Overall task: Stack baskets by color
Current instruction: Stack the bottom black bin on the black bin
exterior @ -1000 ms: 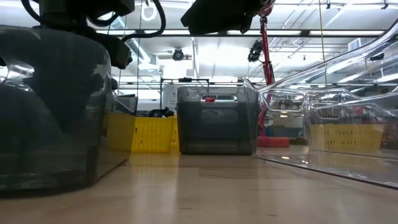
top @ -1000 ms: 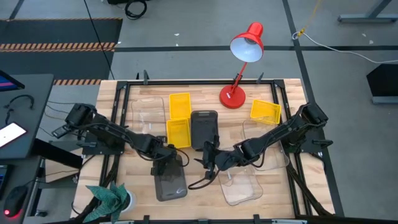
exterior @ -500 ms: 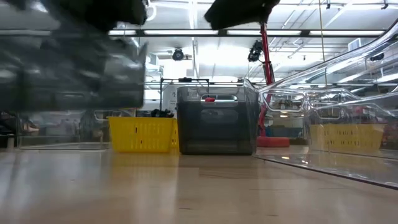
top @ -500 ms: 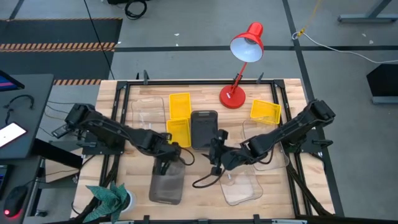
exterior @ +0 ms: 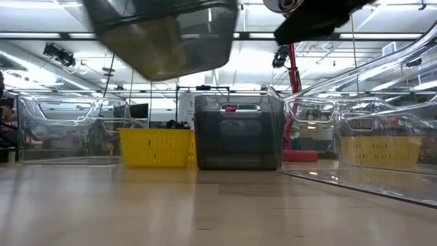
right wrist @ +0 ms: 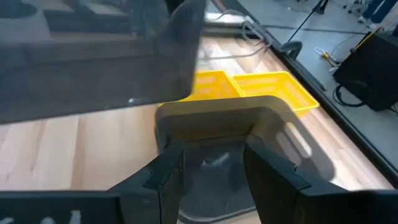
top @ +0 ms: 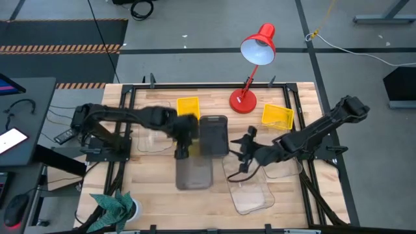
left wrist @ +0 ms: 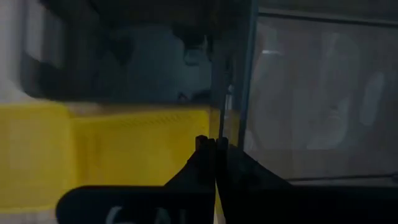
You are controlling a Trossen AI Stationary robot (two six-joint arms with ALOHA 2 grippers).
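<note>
L gripper holds grey basket above table.

Held basket hung above desk, clamped in left pincer | second basket just right of pincer, on desk | lamp behind | right pincer beside second basket.
</note>
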